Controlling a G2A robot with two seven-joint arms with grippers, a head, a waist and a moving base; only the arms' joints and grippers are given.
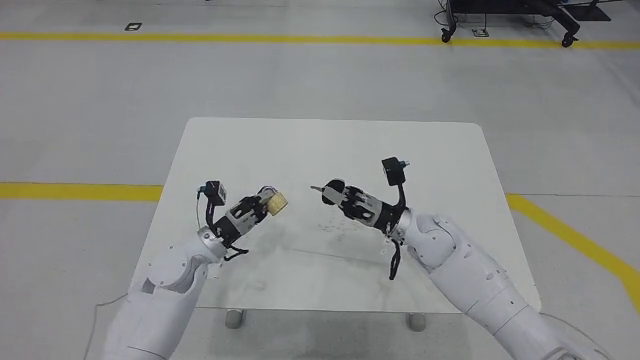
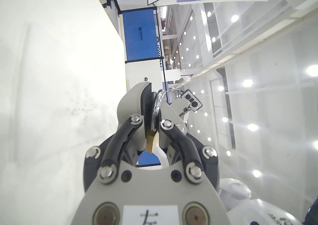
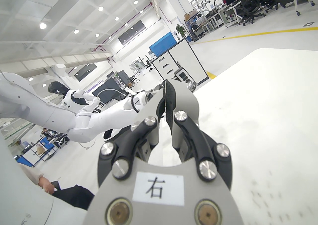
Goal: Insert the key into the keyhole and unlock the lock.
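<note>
Above the white table (image 1: pixel 420 150), my left gripper (image 1: pixel 262 203) is shut on a brass padlock (image 1: pixel 276 201), whose body sticks out past the fingertips toward the other arm. In the left wrist view the silver shackle (image 2: pixel 157 105) is clamped between the pads and the brass body (image 2: pixel 152 142) sits lower, between the fingers of the left gripper (image 2: pixel 152 98). My right gripper (image 1: pixel 334 194) is shut on a small metal key (image 1: pixel 317 189) that points at the padlock across a short gap. The right gripper (image 3: pixel 165 88) has its pads pressed together, hiding most of the key.
Dark scuff marks (image 1: pixel 335 228) dot the tabletop under the grippers. The table's edges lie well away on all sides. Yellow floor lines (image 1: pixel 300 38) and wheeled frames (image 1: pixel 510 0) stand beyond the far edge.
</note>
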